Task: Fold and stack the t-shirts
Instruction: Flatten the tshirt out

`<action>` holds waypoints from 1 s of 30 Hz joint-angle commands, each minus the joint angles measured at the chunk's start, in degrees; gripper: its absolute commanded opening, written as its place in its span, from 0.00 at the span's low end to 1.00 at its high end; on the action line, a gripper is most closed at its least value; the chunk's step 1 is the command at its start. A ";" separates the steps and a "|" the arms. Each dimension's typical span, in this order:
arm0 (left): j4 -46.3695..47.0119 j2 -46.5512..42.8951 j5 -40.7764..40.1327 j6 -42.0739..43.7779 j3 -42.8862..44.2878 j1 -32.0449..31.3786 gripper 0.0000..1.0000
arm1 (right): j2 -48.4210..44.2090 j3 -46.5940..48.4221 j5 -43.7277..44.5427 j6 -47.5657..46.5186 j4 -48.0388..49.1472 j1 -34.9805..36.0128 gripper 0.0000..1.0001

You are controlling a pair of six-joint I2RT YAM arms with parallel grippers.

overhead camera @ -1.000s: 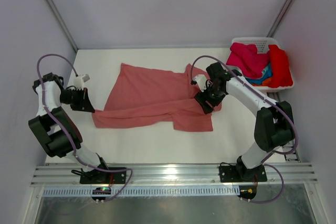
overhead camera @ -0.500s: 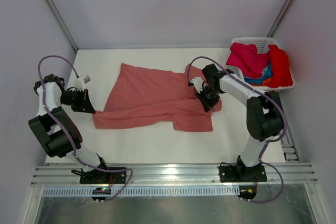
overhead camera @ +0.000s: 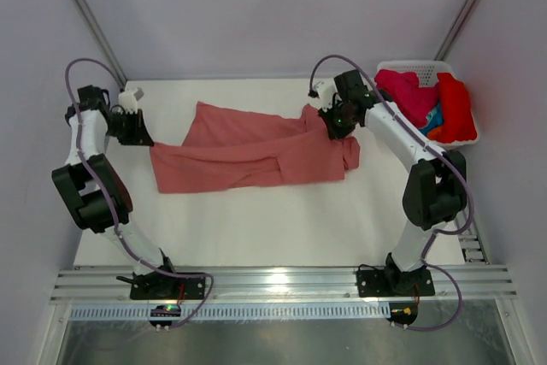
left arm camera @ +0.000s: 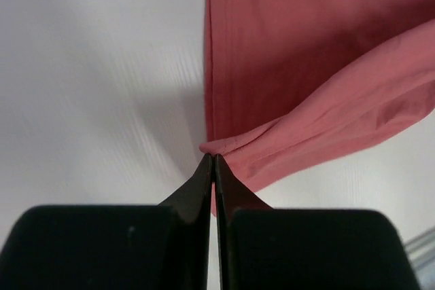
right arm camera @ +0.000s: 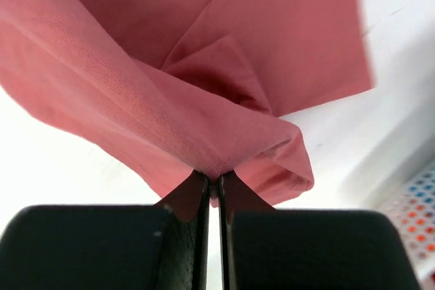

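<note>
The salmon t-shirt [overhead camera: 256, 156] lies stretched left to right across the far table [overhead camera: 256, 220], 1 fold apparently begun. The left gripper [overhead camera: 144, 137] pinches its left corner and the right gripper [overhead camera: 333, 126] pinches its right edge. The other t-shirts [overhead camera: 410, 96] sit unfolded in the white basket [overhead camera: 423, 66] at far right; no stack exists yet.

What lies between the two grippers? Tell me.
The salmon t-shirt spans the stretch, pinched by the left gripper at one end and the right gripper at the other; the top external view shows it.
</note>
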 commanded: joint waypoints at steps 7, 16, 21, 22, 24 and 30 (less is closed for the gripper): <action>12.26 12.88 -4.04 -21.06 31.98 -7.39 0.00 | 7.00 26.14 11.95 5.26 5.41 -1.97 0.03; 15.43 11.14 -7.30 -26.97 40.26 -8.72 0.00 | 8.35 44.12 14.51 5.71 4.61 -3.21 0.03; 19.22 0.24 -8.80 -25.66 33.49 -8.80 0.00 | -1.68 37.26 13.72 4.31 9.28 -3.29 0.03; 17.73 -1.16 -7.23 -25.13 33.49 -8.72 0.00 | -3.17 36.30 12.76 4.13 7.89 -3.30 0.03; 11.43 -5.56 -5.03 -22.33 32.26 -8.72 0.00 | -7.04 35.85 10.56 2.56 3.77 -3.29 0.03; -1.25 -20.49 0.61 -4.07 12.95 -8.80 0.00 | -22.66 14.71 1.43 -0.70 -9.96 -3.21 0.03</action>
